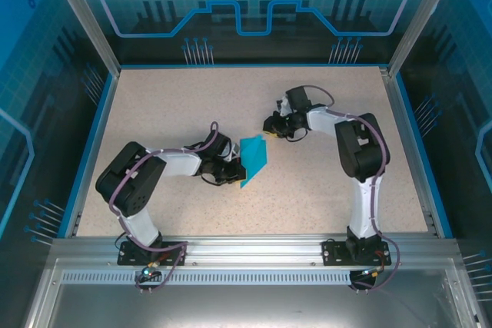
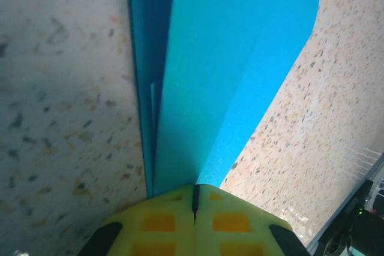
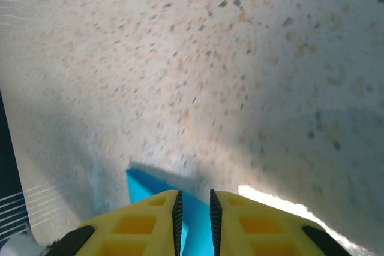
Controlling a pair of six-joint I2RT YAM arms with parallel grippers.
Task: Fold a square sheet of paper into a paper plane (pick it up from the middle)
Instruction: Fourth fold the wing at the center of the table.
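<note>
The square sheet of paper is bright cyan and folded into a creased, pointed shape, lying on the table's middle with its narrow end toward the near side. My left gripper is shut on its left edge. In the left wrist view the yellow fingers meet at the left gripper, and the layered paper runs away from them. My right gripper is at the paper's far right corner with its jaws a narrow gap apart. In the right wrist view the paper's corner shows under and through that gap at the right gripper.
The speckled beige table has a blue raised border. A metal rail carries both arm bases at the near edge. Transparent blue enclosure walls stand behind and at both sides.
</note>
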